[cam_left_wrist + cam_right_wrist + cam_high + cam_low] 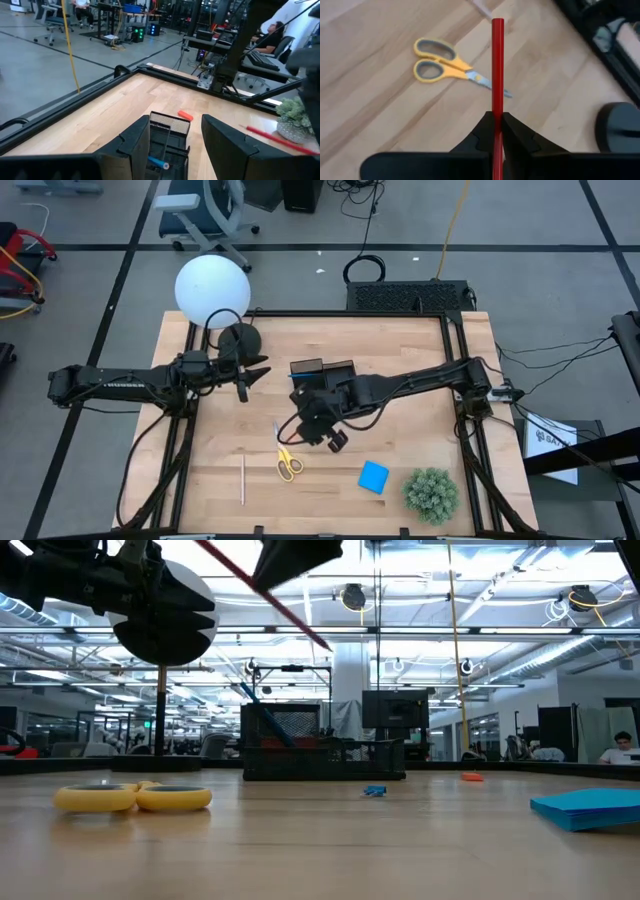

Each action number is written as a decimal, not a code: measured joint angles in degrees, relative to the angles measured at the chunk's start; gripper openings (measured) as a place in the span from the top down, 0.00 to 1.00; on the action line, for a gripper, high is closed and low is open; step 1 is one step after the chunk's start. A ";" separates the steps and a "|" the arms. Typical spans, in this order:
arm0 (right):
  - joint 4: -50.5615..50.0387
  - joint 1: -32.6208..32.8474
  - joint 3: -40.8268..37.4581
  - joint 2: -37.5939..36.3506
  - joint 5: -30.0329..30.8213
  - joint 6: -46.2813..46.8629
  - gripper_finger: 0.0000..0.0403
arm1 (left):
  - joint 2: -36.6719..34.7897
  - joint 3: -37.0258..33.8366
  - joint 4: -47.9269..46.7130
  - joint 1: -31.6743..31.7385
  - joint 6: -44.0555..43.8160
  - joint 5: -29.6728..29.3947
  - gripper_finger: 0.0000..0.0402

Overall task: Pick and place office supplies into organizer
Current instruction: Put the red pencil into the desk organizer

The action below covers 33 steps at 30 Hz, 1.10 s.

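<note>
High view: we see the right gripper (pixel 322 432) just beside the organizer (pixel 322 370), the scissors (pixel 287 461) near it.
Low view: organizer far back on the table (pixel 320 840).
Left wrist: left gripper (pixel 175 137) part open, to the left of the organizer.
Right wrist: right gripper clamped on the red pencil (pixel 497 75).

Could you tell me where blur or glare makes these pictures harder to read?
Low view: the scissors and notepad up close are soft, ceiling lights glare. Right wrist view: the red pen in the right hand is sharp. High view: evenly lit.
</note>
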 joint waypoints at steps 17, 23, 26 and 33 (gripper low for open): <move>5.04 -1.59 0.00 -5.53 -0.11 5.29 0.96 | 0.00 0.00 0.02 0.00 0.13 -0.02 0.56; 7.26 -2.57 0.00 -5.47 0.02 7.31 0.96 | 0.00 0.00 0.02 0.00 0.13 -0.04 0.56; 8.44 -3.03 -0.02 -5.81 0.08 8.42 0.96 | 0.00 0.00 0.02 0.00 0.13 -0.04 0.56; 12.42 -4.12 -0.02 -8.06 0.12 11.11 0.96 | 0.00 0.00 0.06 0.00 0.17 -0.07 0.56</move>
